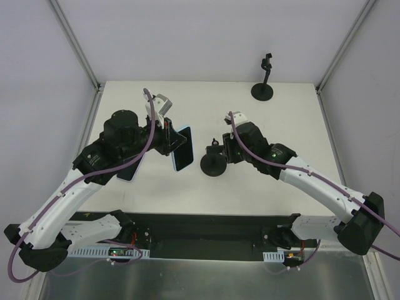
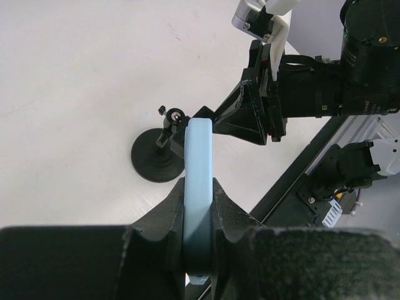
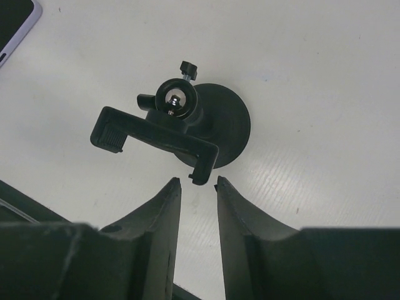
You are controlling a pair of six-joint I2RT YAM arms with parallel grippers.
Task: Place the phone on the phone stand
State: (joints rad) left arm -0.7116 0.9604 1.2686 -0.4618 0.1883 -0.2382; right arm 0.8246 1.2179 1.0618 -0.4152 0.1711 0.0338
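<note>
My left gripper (image 1: 170,141) is shut on a light-blue phone (image 1: 182,149) and holds it on edge above the table, left of the stand. In the left wrist view the phone (image 2: 199,156) stands edge-on between the fingers (image 2: 167,215). The black phone stand (image 1: 214,164) has a round base and a clamp on top. It stands just beyond the phone in the left wrist view (image 2: 156,161). My right gripper (image 3: 197,181) is open with a narrow gap. Its tips sit just short of the near end of the stand's clamp (image 3: 156,134), not touching it.
A second black stand (image 1: 263,87) is at the table's back right. A dark blue flat thing (image 1: 129,170) lies on the table under my left arm. A phone corner (image 3: 14,25) shows at the top left of the right wrist view. Walls close in three sides.
</note>
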